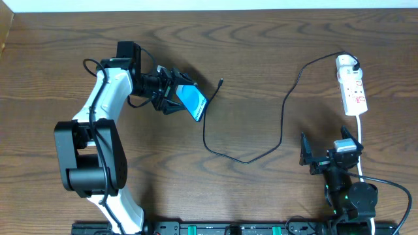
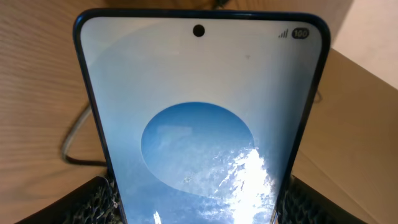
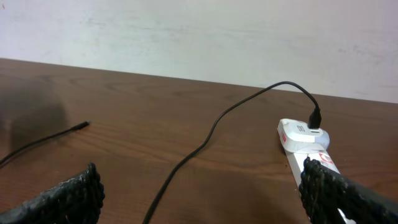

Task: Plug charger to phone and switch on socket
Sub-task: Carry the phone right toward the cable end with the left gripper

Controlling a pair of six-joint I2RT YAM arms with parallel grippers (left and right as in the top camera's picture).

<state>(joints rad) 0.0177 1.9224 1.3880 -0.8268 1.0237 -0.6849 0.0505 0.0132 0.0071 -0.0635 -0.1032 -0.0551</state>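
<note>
My left gripper (image 1: pixel 179 93) is shut on the phone (image 1: pixel 193 101), holding it tilted above the table at the left. In the left wrist view its blue screen (image 2: pixel 199 124) fills the frame between my fingers (image 2: pixel 87 202). The charger, a thin black cable (image 1: pixel 282 117), runs from its plug (image 1: pixel 347 63) in the socket (image 1: pixel 353 88) to a free tip (image 1: pixel 221 81) lying on the table just right of the phone. My right gripper (image 1: pixel 326 149) hovers open below the socket, holding nothing. In the right wrist view the cable (image 3: pixel 205 140) crosses between its fingers (image 3: pixel 68 199), with the socket (image 3: pixel 305 142) by the right finger.
The socket's white cord (image 1: pixel 361 140) runs down past the right arm toward the front edge. A pale wall (image 3: pixel 199 37) closes the far side of the wooden table (image 1: pixel 261 196). A dark rail (image 1: pixel 215 228) lines the near edge.
</note>
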